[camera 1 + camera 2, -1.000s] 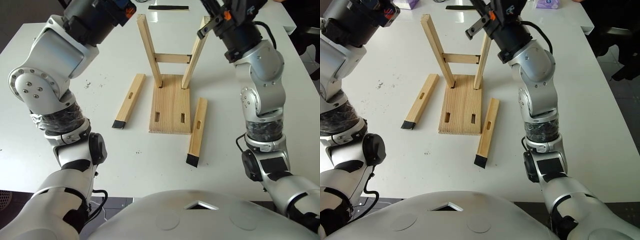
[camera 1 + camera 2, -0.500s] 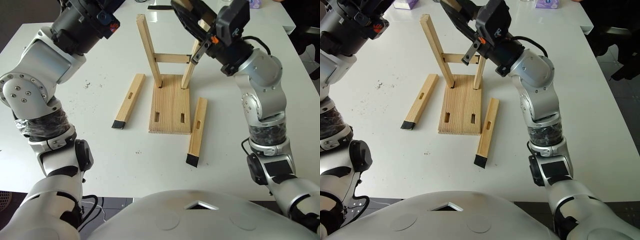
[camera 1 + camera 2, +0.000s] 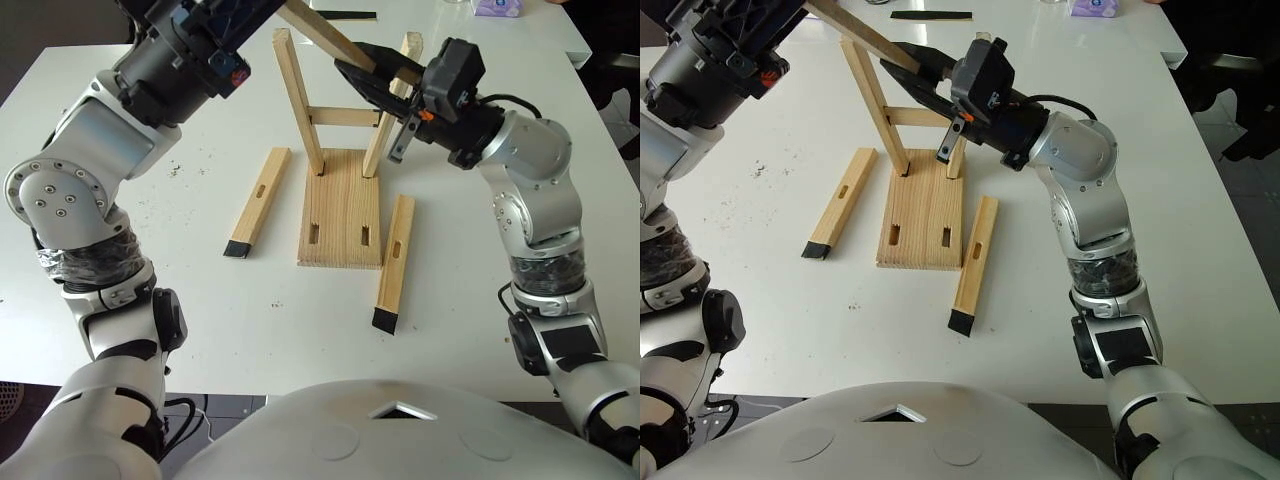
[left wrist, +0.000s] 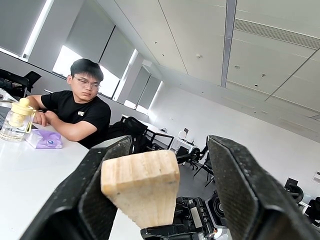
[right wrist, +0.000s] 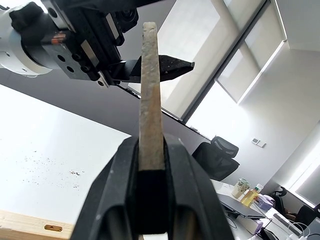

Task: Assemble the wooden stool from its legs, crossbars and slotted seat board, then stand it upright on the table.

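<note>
Crossbar is in the air above the seat board, over its two standing legs. Right wrist view: right gripper clamped tight on it. Left wrist view: left gripper spread around its end, with a gap at one finger. Loose legs lie flat either side of the board on the table.

Bright even light, soft shadows

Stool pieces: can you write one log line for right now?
right end effector shut on crossbar | left end effector open around its end | two loose legs on table
</note>
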### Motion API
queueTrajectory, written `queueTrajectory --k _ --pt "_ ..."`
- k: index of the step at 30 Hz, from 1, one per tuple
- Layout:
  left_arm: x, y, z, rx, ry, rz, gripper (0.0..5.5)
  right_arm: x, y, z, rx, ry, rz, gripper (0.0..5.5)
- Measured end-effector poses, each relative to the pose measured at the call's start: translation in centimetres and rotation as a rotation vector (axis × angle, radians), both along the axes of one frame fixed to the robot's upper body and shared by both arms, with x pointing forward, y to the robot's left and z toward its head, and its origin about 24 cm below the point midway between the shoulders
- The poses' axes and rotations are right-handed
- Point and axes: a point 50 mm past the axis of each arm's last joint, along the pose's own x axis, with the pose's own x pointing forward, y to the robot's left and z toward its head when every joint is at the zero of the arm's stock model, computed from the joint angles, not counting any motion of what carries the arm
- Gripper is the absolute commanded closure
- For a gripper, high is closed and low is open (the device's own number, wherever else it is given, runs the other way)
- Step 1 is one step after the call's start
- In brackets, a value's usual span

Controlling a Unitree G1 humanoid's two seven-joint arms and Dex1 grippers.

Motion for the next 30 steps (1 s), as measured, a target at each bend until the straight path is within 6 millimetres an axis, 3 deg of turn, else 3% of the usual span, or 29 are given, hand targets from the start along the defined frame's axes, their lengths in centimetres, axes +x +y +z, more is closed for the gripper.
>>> queueTrajectory --k 11,18,19,30 --pt "0.1 -0.9 0.0 0.019 0.043 0.052 4.15 -0.2 -0.2 -0.2 0.029 -0.014 -0.024 5.08" --pt "0.2 -1.4 0.5 0.020 0.047 0.074 4.18 -0.2 -0.3 -0.1 0.044 -0.027 -0.040 5.08" --pt "0.2 -1.5 0.5 0.016 0.046 0.074 4.18 -0.2 -0.4 -0.1 0.045 -0.030 -0.041 4.71" --pt "0.2 -0.9 0.8 0.007 -0.035 0.089 4.18 0.6 -1.4 -2.0 -0.025 0.103 -0.133 3.11"
